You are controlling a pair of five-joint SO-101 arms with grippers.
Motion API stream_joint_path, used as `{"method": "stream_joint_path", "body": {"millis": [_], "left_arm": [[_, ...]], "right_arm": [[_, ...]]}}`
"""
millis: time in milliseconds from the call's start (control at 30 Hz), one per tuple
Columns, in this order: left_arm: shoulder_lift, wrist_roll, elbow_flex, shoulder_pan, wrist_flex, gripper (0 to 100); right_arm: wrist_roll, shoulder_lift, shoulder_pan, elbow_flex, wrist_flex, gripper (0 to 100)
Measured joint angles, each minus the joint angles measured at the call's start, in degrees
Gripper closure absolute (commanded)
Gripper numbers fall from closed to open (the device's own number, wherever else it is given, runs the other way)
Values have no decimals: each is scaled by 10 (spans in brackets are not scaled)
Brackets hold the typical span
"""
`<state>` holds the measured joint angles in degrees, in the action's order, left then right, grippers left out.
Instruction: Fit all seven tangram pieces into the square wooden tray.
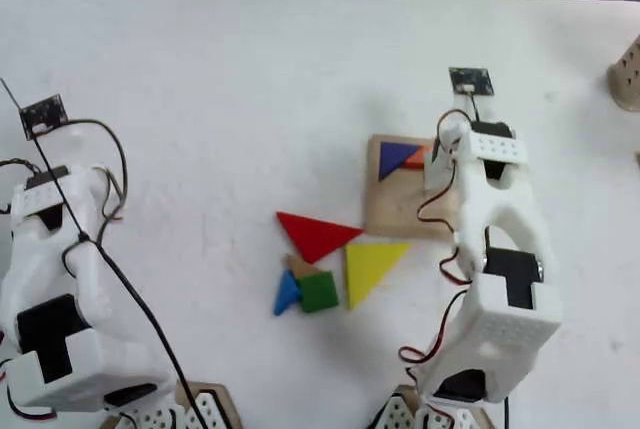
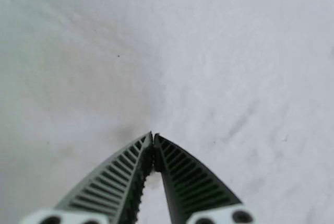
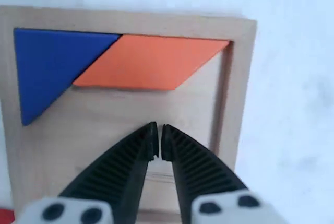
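Evidently to save room, the blue triangle (image 3: 47, 67) and orange parallelogram (image 3: 151, 62) hug the square wooden tray (image 3: 240, 78) rim, while my right tool (image 3: 158, 140) and left tool (image 2: 153, 148) sit closed, empty.

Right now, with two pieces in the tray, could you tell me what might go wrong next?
1. The right gripper hangs shut over the tray, near the orange piece; a sideways sweep could push it or the blue triangle out of place.
2. The green square, small blue piece and tan piece lie bunched together; grasping one may well shove the others.
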<state>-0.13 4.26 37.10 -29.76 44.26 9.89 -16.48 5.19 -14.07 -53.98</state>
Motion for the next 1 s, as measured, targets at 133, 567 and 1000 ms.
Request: {"method": "stream_joint_path", "body": {"millis": [133,567,1000], "left_arm": [[0,0,0,0,0,976],[0,0,0,0,0,976],[0,0,0,0,0,976]], "right_arm": [[-1,3,-4,-12,-4,981],[-1,168,-2,-178,46,981],[-1,184,33,-181,-2,981]]}}
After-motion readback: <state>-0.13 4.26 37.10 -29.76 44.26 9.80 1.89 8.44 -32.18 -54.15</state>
